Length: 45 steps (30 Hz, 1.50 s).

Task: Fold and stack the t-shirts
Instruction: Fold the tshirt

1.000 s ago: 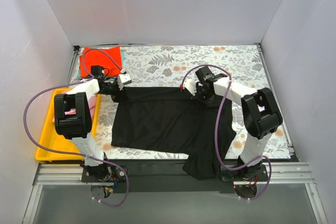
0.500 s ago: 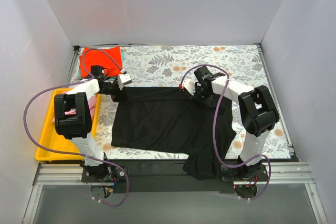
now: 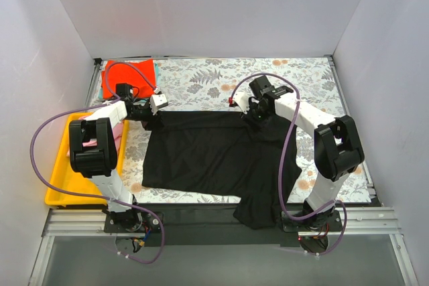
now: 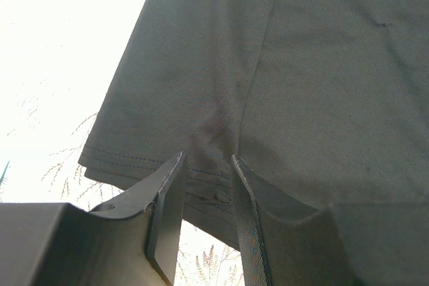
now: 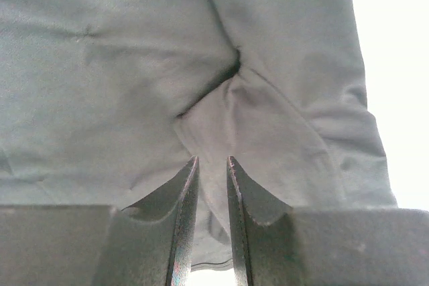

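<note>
Finding: the black t-shirt [image 3: 214,155] lies spread on the floral table cloth [image 3: 301,75], mid-table. My left gripper [image 3: 149,118] is part open over its far-left corner, and the wrist view shows stitched hem loose below my parted fingers [image 4: 167,195]. My right gripper [image 3: 255,113] is part open and empty above the shirt near the far edge. That edge, the shirt's longer spread, runs left to right between both grippers. The body extends from them towards my bases, one flap drooping over the near table edge (right side). Collar end: cannot tell. Judgement: the fold carries this edge nearward, both arms equally placed.
</note>
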Tool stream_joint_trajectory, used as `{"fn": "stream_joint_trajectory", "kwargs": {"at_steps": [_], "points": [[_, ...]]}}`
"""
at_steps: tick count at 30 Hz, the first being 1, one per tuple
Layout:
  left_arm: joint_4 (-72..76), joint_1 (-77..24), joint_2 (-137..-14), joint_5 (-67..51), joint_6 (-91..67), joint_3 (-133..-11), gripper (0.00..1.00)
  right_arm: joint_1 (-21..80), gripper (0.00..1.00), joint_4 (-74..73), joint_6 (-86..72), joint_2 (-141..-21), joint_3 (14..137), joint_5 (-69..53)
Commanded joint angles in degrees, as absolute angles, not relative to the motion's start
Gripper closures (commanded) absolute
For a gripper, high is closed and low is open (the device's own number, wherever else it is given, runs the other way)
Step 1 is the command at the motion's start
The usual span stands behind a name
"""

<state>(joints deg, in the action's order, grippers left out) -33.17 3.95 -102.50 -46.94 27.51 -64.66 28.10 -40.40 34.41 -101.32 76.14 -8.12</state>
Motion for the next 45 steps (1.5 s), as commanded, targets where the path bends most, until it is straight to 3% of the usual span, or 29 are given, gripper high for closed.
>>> {"fn": "stream_joint_trajectory", "kwargs": {"at_steps": [1,14,20,23,28,35,45], "points": [[-33.05,3.78,-100.55,-47.72,27.86,-66.27,0.68,28.56,0.70,-42.19,32.70,-101.86,76.29,-8.53],[-33.22,3.78,-100.90,-47.55,28.12,-66.36,0.68,28.92,0.69,-40.70,31.29,-107.31,76.29,-10.11],[-33.22,3.78,-100.72,-47.46,28.65,-66.18,0.68,28.83,0.57,-39.73,30.59,-109.51,76.29,-10.28],[-33.22,3.78,-100.72,-47.55,28.74,-65.83,0.68,28.92,0.57,-38.94,30.32,-110.12,76.03,-9.67],[-33.22,3.78,-100.63,-47.20,28.92,-65.74,0.68,28.83,0.64,-38.67,30.15,-110.65,75.50,-8.79],[-33.14,3.78,-100.37,-47.20,28.83,-65.92,0.68,28.83,0.99,-39.11,29.97,-108.55,75.50,-8.00],[-36.29,4.13,-100.63,-49.74,26.11,-69.60,0.68,29.62,0.99,-44.56,29.53,-103.89,76.38,-11.69]]}}
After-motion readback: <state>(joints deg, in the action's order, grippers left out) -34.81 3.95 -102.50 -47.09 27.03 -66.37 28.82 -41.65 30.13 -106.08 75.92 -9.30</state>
